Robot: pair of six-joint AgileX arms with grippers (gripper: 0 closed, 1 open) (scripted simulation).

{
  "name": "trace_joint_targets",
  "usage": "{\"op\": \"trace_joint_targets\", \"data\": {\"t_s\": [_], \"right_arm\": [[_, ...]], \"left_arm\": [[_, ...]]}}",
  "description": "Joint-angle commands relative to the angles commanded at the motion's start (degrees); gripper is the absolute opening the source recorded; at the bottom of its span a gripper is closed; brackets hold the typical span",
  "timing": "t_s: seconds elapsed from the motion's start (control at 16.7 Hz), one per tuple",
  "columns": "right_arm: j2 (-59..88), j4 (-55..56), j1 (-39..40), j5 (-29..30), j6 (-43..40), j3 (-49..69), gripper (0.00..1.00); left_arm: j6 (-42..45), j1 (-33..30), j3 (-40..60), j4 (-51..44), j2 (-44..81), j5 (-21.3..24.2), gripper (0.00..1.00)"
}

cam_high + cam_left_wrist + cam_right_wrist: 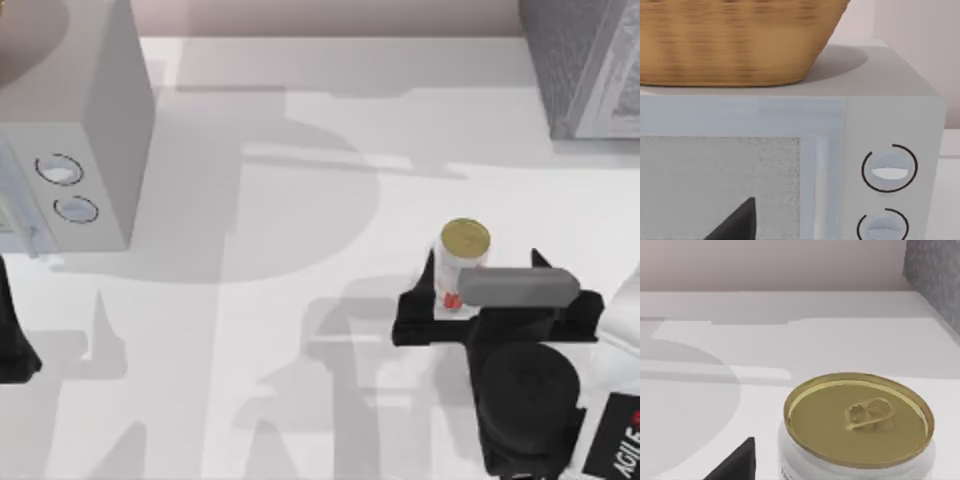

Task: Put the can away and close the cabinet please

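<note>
Low, right tool (484, 272) straddling can (463, 255).

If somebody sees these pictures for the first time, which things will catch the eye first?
First the can with its gold lid, upright on the table's right half, between the fingers of the right gripper. Then the pale grey box with two dials at the left, a wicker basket on top, and the dark speckled cabinet at the far right corner.

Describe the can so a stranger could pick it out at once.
Start at the dark grey cabinet at the table's far right corner, then come nearer, to the right gripper. The can stands upright between its jaws: a small white cylinder with red markings and a gold pull-tab lid.
</note>
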Motion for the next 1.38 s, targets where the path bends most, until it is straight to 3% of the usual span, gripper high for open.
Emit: {"op": "trace_joint_targets", "data": {"t_s": [0.3, 0.66, 1.08, 1.38], "right_arm": [[10.44, 7.6, 4.3, 4.39, 0.79, 1.94, 1.0], [10.71, 7.65, 4.04, 4.25, 0.75, 2.0, 1.0], [13.06, 3.5, -4.17, -3.94, -1.37, 10.4, 1.0], [13.35, 3.0, -5.13, -4.88, -1.58, 11.35, 1.0]], "left_arm": [[0.0, 0.0, 0.0, 0.0, 0.0, 0.0, 1.0], [0.0, 0.0, 0.0, 0.0, 0.0, 0.0, 1.0], [0.0, 0.0, 0.0, 0.0, 0.0, 0.0, 1.0], [0.0, 0.0, 0.0, 0.0, 0.0, 0.0, 1.0]]}}
